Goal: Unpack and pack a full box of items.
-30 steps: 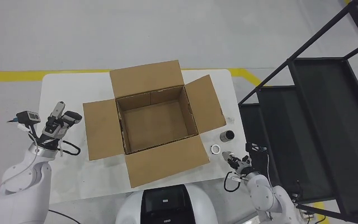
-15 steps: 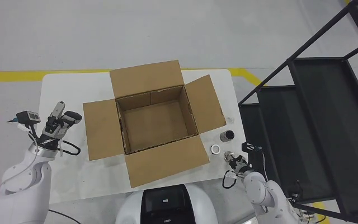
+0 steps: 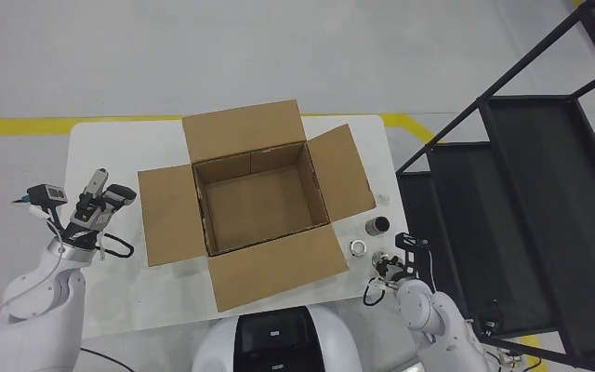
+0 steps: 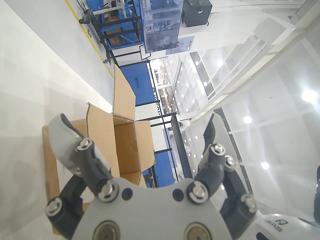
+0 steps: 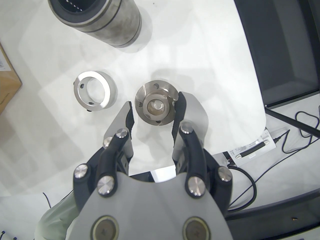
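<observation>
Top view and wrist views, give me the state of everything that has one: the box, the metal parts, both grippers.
left gripper: open, empty.
right gripper: open, jaws either side of the flanged part.
flanged part: lying flat on the table, not lifted.
ring collar: lying flat, free.
metal cylinder: standing on end, free.
cardboard box: open, four flaps folded out, nothing visible inside.
</observation>
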{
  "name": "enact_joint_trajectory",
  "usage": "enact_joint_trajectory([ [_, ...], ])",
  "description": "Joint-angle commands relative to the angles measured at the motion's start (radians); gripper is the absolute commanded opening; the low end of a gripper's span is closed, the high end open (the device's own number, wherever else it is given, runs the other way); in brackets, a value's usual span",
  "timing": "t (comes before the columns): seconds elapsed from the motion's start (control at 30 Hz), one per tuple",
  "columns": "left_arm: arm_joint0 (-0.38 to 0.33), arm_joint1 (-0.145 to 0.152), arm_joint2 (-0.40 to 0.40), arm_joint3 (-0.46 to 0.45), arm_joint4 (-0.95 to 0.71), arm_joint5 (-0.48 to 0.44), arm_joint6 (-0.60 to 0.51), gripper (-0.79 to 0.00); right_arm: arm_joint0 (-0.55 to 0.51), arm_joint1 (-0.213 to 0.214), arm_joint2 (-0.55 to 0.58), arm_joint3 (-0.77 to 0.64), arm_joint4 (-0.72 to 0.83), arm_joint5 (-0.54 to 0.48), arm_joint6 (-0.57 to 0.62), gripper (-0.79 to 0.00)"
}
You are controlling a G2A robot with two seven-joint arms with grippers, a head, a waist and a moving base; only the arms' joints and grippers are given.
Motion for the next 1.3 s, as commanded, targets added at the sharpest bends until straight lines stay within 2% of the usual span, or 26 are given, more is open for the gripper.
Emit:
enact_joint_trajectory([
  [0.0, 0.000, 0.000, 0.000, 0.000, 0.000, 0.000, 0.000, 0.000, 0.002, 0.000, -0.003, 0.005, -0.002, 0.006, -0.003, -0.434],
  [0.13, 0.000, 0.000, 0.000, 0.000, 0.000, 0.000, 0.000, 0.000, 0.010, -0.001, -0.010, 0.017, -0.002, 0.011, -0.005, -0.449],
  [0.23, 0.000, 0.000, 0.000, 0.000, 0.000, 0.000, 0.000, 0.000, 0.016, -0.001, -0.016, 0.018, -0.006, 0.017, -0.006, -0.486],
  [0.27, 0.000, 0.000, 0.000, 0.000, 0.000, 0.000, 0.000, 0.000, 0.017, -0.001, -0.018, 0.018, -0.007, 0.018, -0.005, -0.523],
  [0.37, 0.000, 0.000, 0.000, 0.000, 0.000, 0.000, 0.000, 0.000, 0.021, -0.001, -0.022, 0.019, -0.016, 0.025, -0.004, -0.551],
  [0.6, 0.000, 0.000, 0.000, 0.000, 0.000, 0.000, 0.000, 0.000, 0.015, 0.000, -0.022, 0.002, -0.023, 0.039, -0.008, -0.770],
  [0.97, 0.000, 0.000, 0.000, 0.000, 0.000, 0.000, 0.000, 0.000, -0.055, 0.007, 0.022, -0.099, 0.007, -0.013, -0.002, -0.785],
  [1.27, 0.000, 0.000, 0.000, 0.000, 0.000, 0.000, 0.000, 0.000, -0.204, 0.017, 0.125, -0.298, 0.073, -0.106, -0.022, -0.785],
])
